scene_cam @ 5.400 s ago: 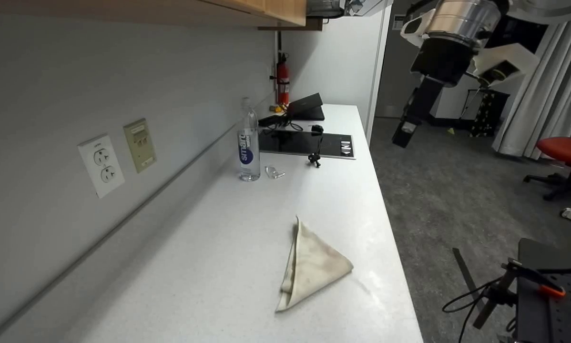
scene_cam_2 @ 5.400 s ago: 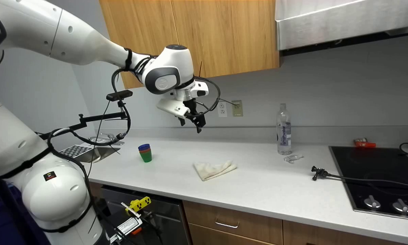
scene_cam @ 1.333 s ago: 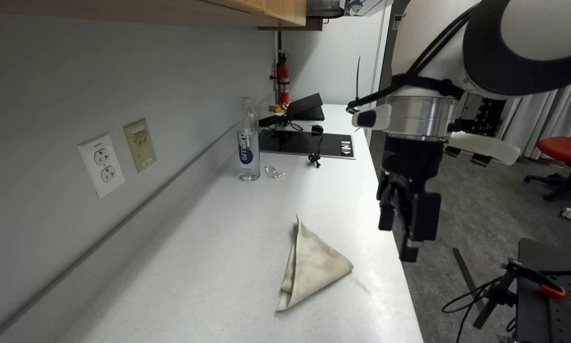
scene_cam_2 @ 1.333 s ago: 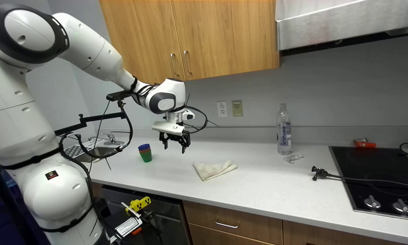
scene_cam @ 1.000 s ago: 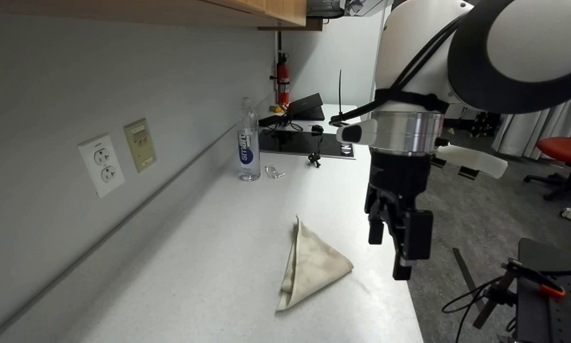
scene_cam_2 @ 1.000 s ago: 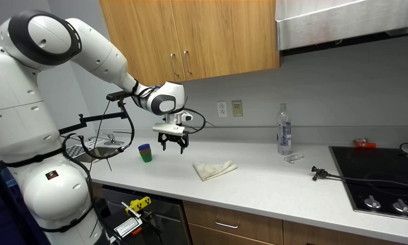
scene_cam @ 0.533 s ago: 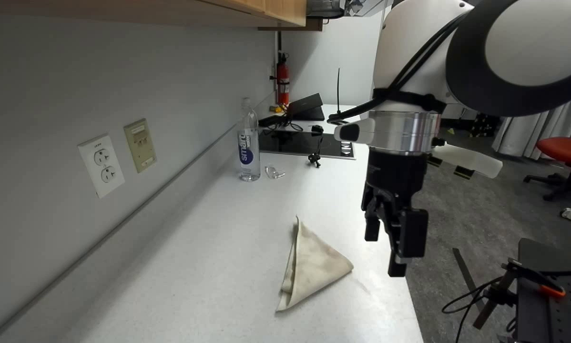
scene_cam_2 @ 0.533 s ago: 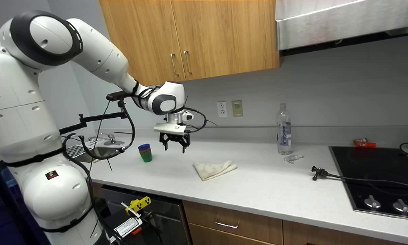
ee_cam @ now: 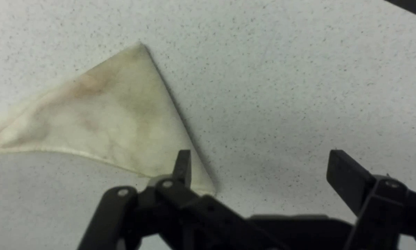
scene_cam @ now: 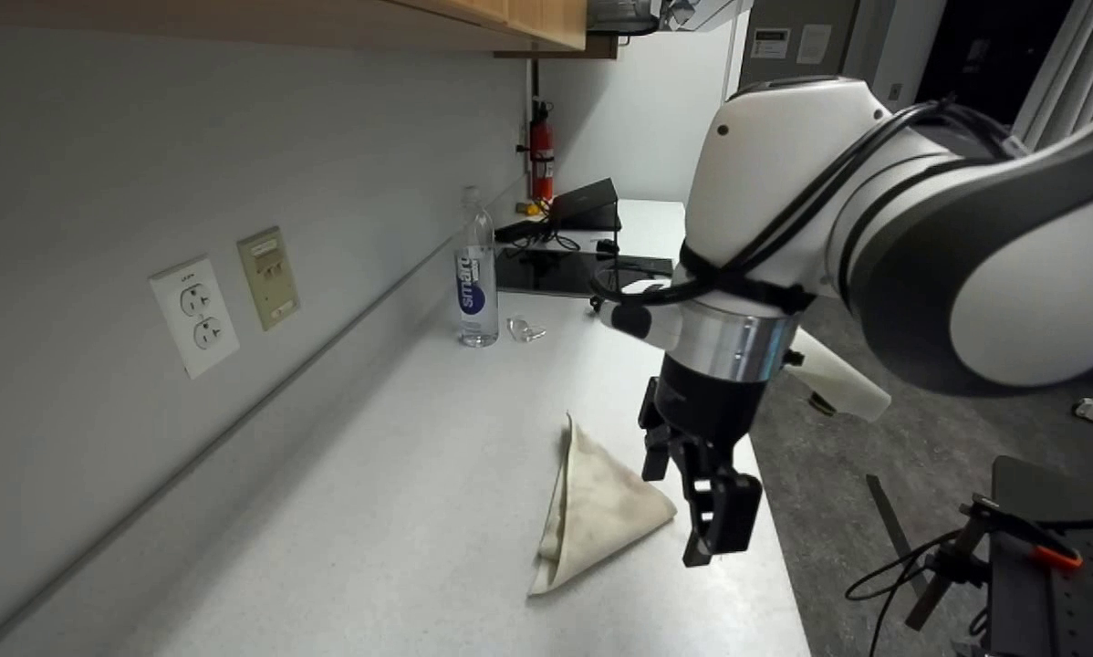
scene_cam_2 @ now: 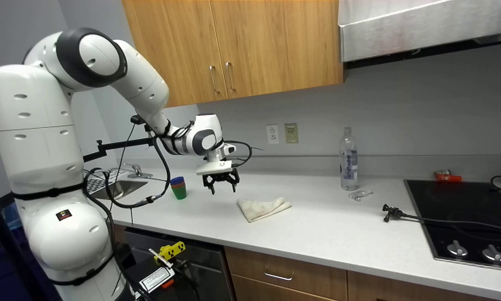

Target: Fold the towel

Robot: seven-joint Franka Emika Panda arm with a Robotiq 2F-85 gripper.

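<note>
cream, blotched and creased, the towel point(ee_cam: 117, 114) lies in a rough triangle, the fingers point(ee_cam: 350, 182) spread wide.

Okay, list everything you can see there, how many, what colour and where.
Counter: one, white, along the wall
Towel: one, stained cream, on the counter
Smartwater bottle: one, transparent, near wall
Small unidentified item: one, transparent, beside bottle
Sink: one, grey, in counter
Faucet: one, silver, at sink
Stacked cups: at least three, blue, red, green, near sink
Cooktop: one, black, in counter
Cabled mount: one, black, beside cooktop
Wall outlet: one, white, above counter
Wall plate: one, beige, beside outlet
Fire extinguisher: one, red, beyond cooktop
Overhead cabinet doors: two, brown, above counter
Range hood: one, silver, above cooktop
Power strip: one, yellow, below counter height
Robot arm: one, white, its end over counter
Gripper: one, black, above counter, jaws apart
</note>
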